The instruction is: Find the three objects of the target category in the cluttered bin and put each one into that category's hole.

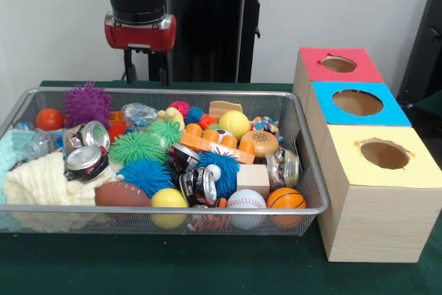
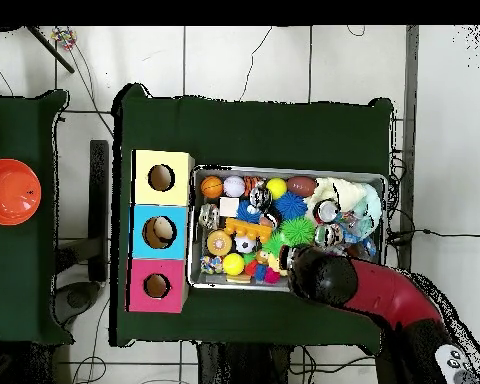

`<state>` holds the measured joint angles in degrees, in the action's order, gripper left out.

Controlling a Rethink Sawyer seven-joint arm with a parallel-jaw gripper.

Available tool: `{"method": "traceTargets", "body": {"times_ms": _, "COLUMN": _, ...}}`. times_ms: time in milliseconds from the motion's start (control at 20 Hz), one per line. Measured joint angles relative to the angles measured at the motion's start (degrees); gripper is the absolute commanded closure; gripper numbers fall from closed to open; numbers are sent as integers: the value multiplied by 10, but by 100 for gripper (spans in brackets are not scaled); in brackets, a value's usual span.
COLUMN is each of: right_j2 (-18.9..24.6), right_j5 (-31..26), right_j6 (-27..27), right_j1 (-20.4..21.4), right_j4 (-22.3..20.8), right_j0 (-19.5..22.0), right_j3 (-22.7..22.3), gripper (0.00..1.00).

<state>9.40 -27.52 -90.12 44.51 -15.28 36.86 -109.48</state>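
- The gripper (image 1: pixel 145 67) hangs over the back rim of the mesh bin (image 1: pixel 173 210), behind and to the right of a purple spiky ball (image 1: pixel 88 103). It's open. Nothing seems to hang from it.
- So my guess is we're at the search step, with nothing picked yet.
- The target category isn't clear from here. Candidates sitting below and in front of the gripper are the crushed cans (image 1: pixel 86 160) and the green spiky balls (image 1: pixel 138 146).
- Further out from the gripper, along the front rim, are a football (image 1: pixel 122 194), a baseball (image 1: pixel 246 200) and a basketball (image 1: pixel 286 199).
- Everything's jammed together, so the next move probably needs a straight drop onto one exposed item.
- The red box (image 1: pixel 307 56), blue box (image 1: pixel 324 98) and yellow box (image 1: pixel 345 164) stand well off to the gripper's side, and each has a hole on top.
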Motion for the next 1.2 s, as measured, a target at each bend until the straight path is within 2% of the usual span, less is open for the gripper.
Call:
{"method": "traceTargets", "body": {"times_ms": 650, "right_j2": 19, "right_j5": 0, "right_j6": 0, "right_j1": -32, "right_j4": -76, "right_j0": 33, "right_j3": 8, "gripper": 0}}
{"method": "traceTargets", "body": {"times_ms": 1200, "right_j2": 40, "right_j5": 0, "right_j6": 0, "right_j1": -55, "right_j4": -114, "right_j0": 35, "right_j3": 25, "gripper": 0}}
